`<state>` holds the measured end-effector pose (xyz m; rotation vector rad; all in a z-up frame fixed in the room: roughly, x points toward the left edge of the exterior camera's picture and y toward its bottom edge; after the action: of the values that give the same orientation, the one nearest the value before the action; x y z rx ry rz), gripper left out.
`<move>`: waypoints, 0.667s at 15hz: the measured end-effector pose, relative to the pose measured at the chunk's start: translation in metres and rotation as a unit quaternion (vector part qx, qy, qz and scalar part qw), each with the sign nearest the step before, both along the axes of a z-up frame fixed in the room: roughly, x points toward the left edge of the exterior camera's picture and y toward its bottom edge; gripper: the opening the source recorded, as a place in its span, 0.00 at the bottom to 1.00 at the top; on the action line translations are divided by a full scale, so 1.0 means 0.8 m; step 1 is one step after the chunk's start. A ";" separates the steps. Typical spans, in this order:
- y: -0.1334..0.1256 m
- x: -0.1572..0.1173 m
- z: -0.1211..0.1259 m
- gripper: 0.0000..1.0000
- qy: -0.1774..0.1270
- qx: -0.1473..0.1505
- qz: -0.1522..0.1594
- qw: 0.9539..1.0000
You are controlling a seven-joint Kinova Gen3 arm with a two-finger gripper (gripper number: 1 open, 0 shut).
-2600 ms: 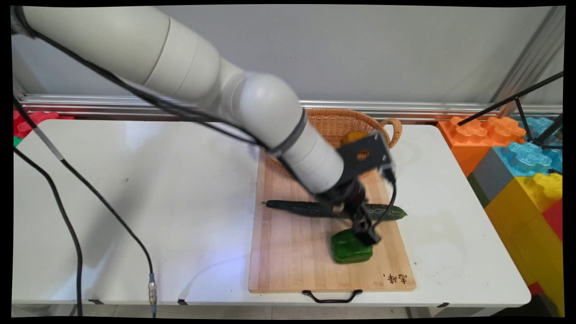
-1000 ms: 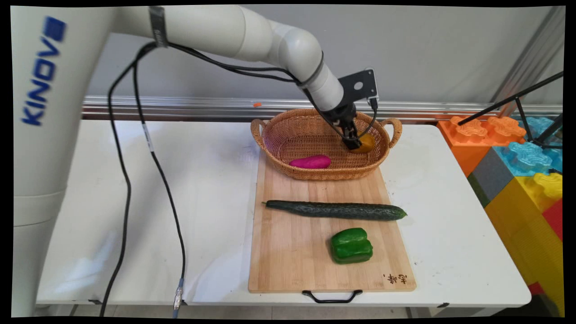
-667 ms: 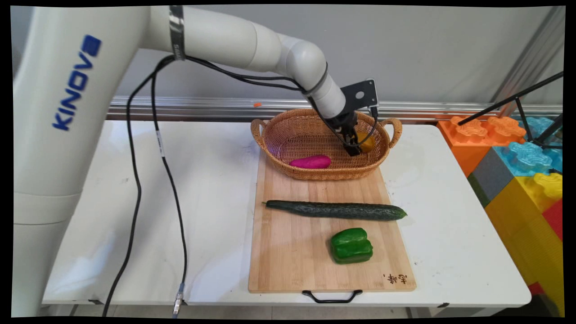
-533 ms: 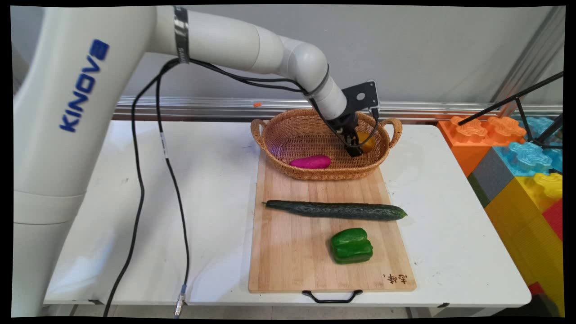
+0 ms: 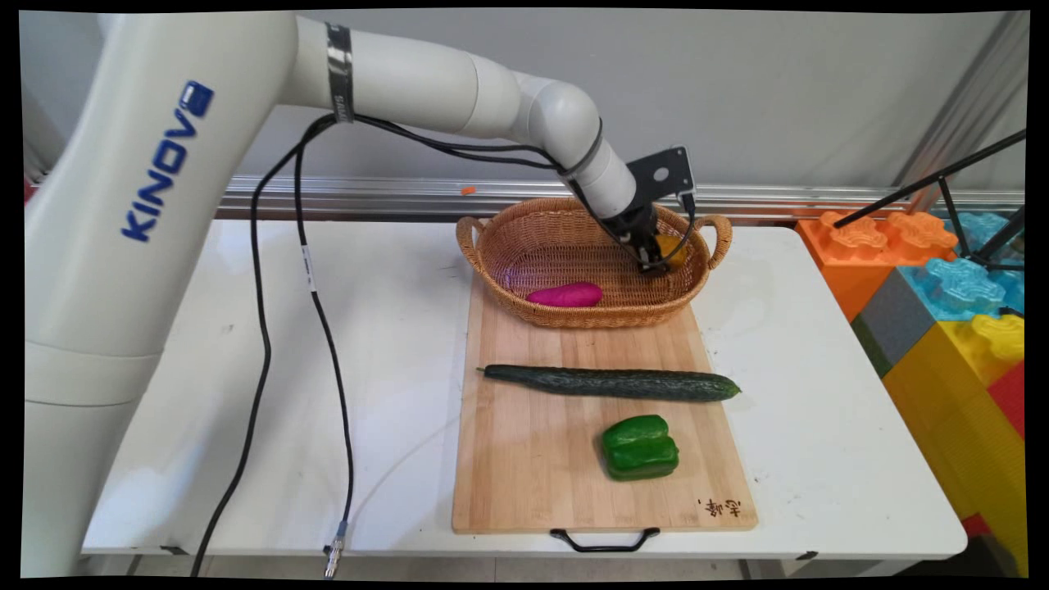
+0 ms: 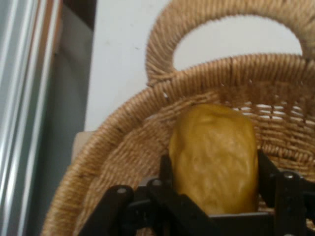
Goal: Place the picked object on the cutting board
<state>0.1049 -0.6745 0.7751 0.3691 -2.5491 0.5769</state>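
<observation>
On the white surface (image 5: 393, 344) I saw a wicker basket (image 5: 524, 246) at the far end of a wooden cutting board (image 5: 533, 459). A purple sweet potato (image 5: 565, 294) lay in the basket's left part. Nearer on the board lay a cucumber (image 5: 610, 383) and a green bell pepper (image 5: 640, 447). At the basket's right end my gripper (image 5: 653, 264) had its fingers (image 6: 165, 172) set around a yellow potato (image 6: 214, 157), one on each flank, by the handle (image 6: 221, 29).
</observation>
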 end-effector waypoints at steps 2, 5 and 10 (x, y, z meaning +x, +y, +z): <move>0.005 0.011 0.016 0.00 0.015 -0.006 0.022 1.000; 0.018 0.033 0.042 0.00 0.029 -0.005 0.055 0.998; 0.099 0.084 0.115 0.00 0.032 0.028 0.100 0.994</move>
<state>0.1721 -0.5950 0.8671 0.6570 -2.4882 0.5568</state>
